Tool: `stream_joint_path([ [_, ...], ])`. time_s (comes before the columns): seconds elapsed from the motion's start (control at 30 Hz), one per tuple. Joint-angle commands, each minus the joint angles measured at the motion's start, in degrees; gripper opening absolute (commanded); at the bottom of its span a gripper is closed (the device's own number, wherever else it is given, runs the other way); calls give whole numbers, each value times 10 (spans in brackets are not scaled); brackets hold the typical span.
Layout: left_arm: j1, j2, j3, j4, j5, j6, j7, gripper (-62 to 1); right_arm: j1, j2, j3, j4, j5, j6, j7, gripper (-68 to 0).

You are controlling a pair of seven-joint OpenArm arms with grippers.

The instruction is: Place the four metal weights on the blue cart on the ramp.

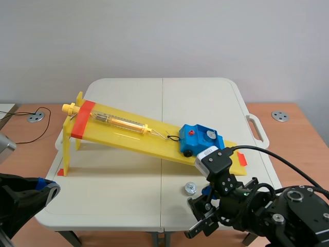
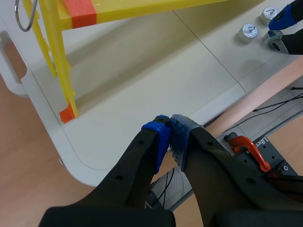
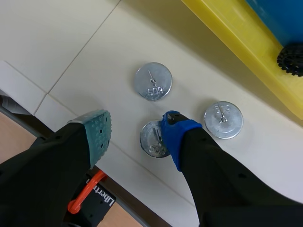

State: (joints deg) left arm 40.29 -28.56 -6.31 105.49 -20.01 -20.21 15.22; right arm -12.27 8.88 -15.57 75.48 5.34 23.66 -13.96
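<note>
The blue cart [image 1: 198,140] sits low on the yellow ramp [image 1: 128,135], hooked to a clear spring scale [image 1: 121,122] that lies along the slope. On the cart's top there is a silvery disc [image 1: 209,135]. It is probably one of the four weights, though the scene view is too small to be sure.

The other three weights lie flat on the white table [image 1: 128,175], just beside the ramp's low end. They are a weight stamped 500 [image 3: 153,87], a second weight [image 3: 223,119] close to the ramp's edge, and a third weight [image 3: 152,139].

The right gripper [image 3: 137,137] hangs over these with its fingers partly open and closing. The third weight lies between them. The blue pad [image 3: 174,135] overlaps its rim and the grey-green pad [image 3: 98,135] stands clear of it, so nothing is gripped.

The left gripper [image 2: 169,137] is pressed closed on nothing, pad against pad. It hangs above the table's near edge, by the ramp's taped foot [image 2: 67,112].
</note>
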Motion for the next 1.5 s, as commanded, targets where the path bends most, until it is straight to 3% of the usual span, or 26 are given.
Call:
stream_joint_path([
  [0.0, -5, 12, -8, 42, -44, -10, -51, -569, 38, -8, 1, 27, 18, -23, 55, -436],
  [0.47, -5, 12, -8, 42, -44, -10, -51, -569, 37, -6, 1, 9, 18, -32, 32, -498],
  [0.57, -5, 12, -8, 42, -44, -10, -51, -569, 37, -6, 1, -1, 18, -44, 31, -502],
  [0.93, -5, 12, -8, 42, -44, -10, -51, -569, 37, 17, 1, -4, 18, -64, 4, -667],
  [1.13, -5, 12, -8, 42, -44, -10, -51, -569, 37, 43, 2, -3, 20, -65, 3, -669],
  [1.3, -5, 12, -8, 42, -44, -10, -50, -569, 31, 68, 8, 28, 62, -64, -2, -669],
  [1.47, -5, 12, -8, 42, -44, -10, -50, -569, 0, 75, 54, 109, 102, -47, -21, -669],
])
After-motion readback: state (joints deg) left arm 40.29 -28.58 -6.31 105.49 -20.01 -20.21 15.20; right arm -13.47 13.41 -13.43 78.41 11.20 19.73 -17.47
